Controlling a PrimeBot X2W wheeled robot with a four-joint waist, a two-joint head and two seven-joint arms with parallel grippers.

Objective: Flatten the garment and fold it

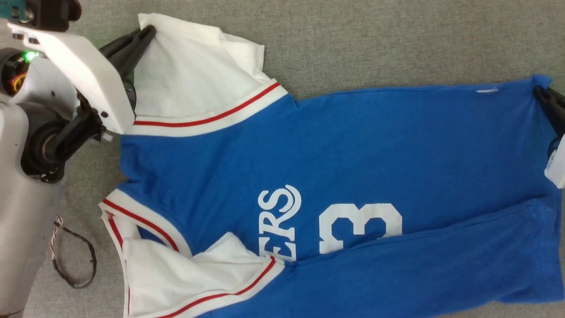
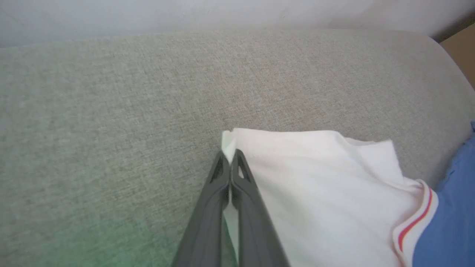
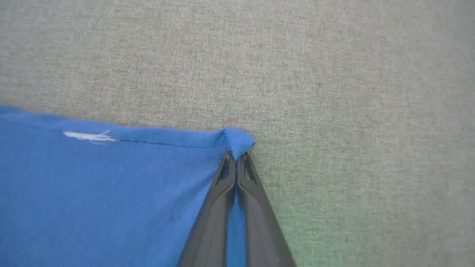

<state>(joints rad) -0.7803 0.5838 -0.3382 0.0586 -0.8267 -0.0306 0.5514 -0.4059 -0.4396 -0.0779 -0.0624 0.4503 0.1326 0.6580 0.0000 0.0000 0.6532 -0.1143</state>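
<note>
The garment [image 1: 353, 145] lies spread on the grey surface [image 1: 397, 39], a fold hiding half its number. The head view crops my right jaws. In the wrist views I see left jaws clamping the white sleeve corner [image 2: 230, 139], right jaws the blue hem corner [image 3: 239, 141].

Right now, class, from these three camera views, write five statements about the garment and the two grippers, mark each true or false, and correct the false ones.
1. The left gripper is shut on a corner of the garment's white sleeve. True.
2. The right gripper hangs open above the cloth. False: it is shut on a blue corner of the garment.
3. The garment lies fully flat. False: a blue flap is folded over part of the number.
4. The sleeve trim is red and white. True.
5. The garment lies on bare wood. False: it lies on a grey fabric surface.
</note>
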